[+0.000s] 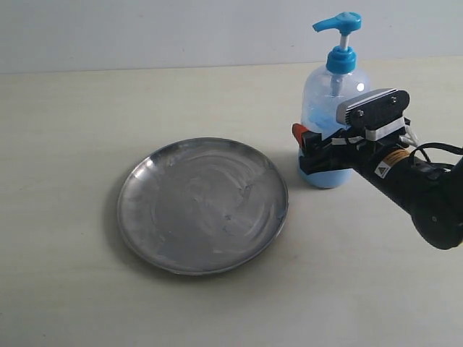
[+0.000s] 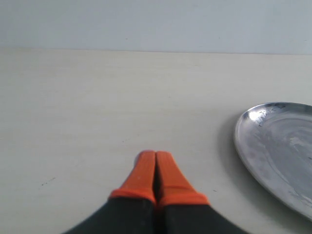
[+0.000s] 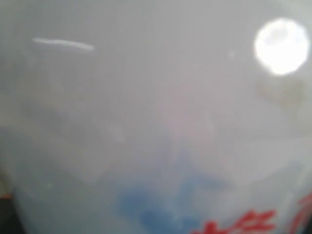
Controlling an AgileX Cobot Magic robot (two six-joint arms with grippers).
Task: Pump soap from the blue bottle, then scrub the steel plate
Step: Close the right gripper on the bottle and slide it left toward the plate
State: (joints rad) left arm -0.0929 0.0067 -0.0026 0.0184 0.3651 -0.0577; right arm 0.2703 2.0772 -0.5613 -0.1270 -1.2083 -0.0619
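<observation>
The blue bottle (image 1: 333,90) stands upright on the table at the right, its blue pump head (image 1: 338,23) up and pale blue soap (image 1: 325,178) low inside. My right gripper (image 1: 318,141) reaches around its lower body, and one orange fingertip (image 1: 299,131) lies against its left side. In the right wrist view the bottle (image 3: 156,97) fills the frame as a blur and hides the jaws. The steel plate (image 1: 202,206) lies flat to the bottle's left, with pale streaks on its surface. My left gripper (image 2: 155,155) is shut and empty, well above the table beside the plate's rim (image 2: 243,146).
A pale wall (image 1: 145,29) rises behind the light table (image 1: 72,130). The right arm's black body (image 1: 427,195) stretches in from the right edge. The left arm is out of the exterior view.
</observation>
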